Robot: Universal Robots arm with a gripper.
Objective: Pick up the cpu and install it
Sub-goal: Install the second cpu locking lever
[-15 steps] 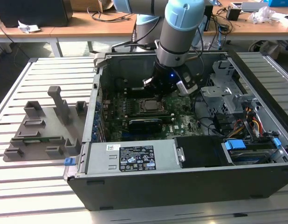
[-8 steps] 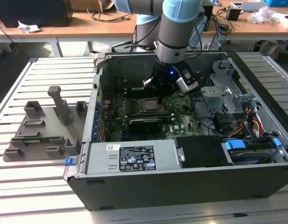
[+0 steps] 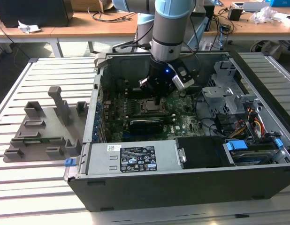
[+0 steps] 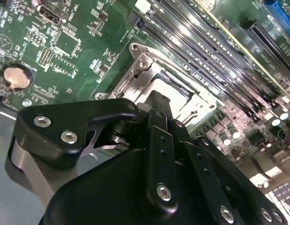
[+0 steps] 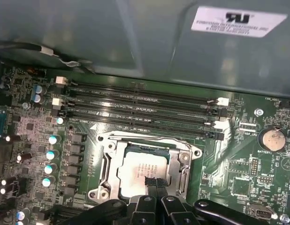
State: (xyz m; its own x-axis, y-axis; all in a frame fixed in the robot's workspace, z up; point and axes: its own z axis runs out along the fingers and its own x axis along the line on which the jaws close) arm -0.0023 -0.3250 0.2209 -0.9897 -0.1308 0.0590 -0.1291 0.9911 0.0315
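Hand [image 3: 157, 99] hangs low inside the open computer case [image 3: 135, 185], which lies on the slatted table [image 3: 23, 187] in the exterior view, with the arm reaching straight down into it. Directly beneath the hand sits the processor socket [image 3: 148, 106] on the green motherboard [image 3: 182, 123].

In the first wrist view the cpu [image 5: 144, 169] lies flat inside the metal socket frame [image 5: 107, 161], its silver-grey top facing up, and the dark tips of the hand [image 5: 155, 183] stand right at its near edge, touching or just above it. The fingers are pressed together, though the black linkage hides most of them. Just beyond the cpu from the hand run four long memory slots [image 5: 140, 108], side by side, and farther on rises the grey case wall [image 5: 135, 33]. Off to one side of the hand lies a round coin battery [image 5: 270, 139]; on the other side stands a row of small capacitors [image 5: 51, 154].

In the second wrist view the hand [image 4: 156, 105] has its black links filling the foreground, their tips down over the socket frame [image 4: 145, 70], with the coin battery [image 4: 16, 77] well apart from it.

On the exterior view's left, well away from the hand, a grey plastic tray [image 3: 41, 131] rests on the table outside the case.
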